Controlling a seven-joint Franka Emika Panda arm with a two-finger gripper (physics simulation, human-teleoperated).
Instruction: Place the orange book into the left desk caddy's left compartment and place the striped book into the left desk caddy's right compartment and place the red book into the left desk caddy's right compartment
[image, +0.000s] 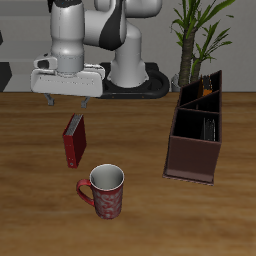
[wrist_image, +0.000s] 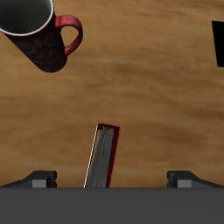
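Note:
The red book (image: 73, 140) stands upright on the table, beside the mug and farther back than it. It also shows in the wrist view (wrist_image: 103, 156), page edges up. My gripper (image: 68, 100) hangs just above it, open and empty; in the wrist view (wrist_image: 112, 179) the book's end lies between the wide-spread fingers. The left desk caddy (image: 192, 158) stands apart near the plant. An orange book (image: 207, 83) shows in its far end with the taller slanted walls. A dark book with pale stripes (image: 208, 128) shows in a nearer section.
A red-patterned mug (image: 103, 190) with a white inside stands near the table's front edge, close to the red book; it also shows in the wrist view (wrist_image: 39, 35). A potted plant (image: 200, 30) stands behind the caddy. A corner of something dark (wrist_image: 219, 42) shows in the wrist view.

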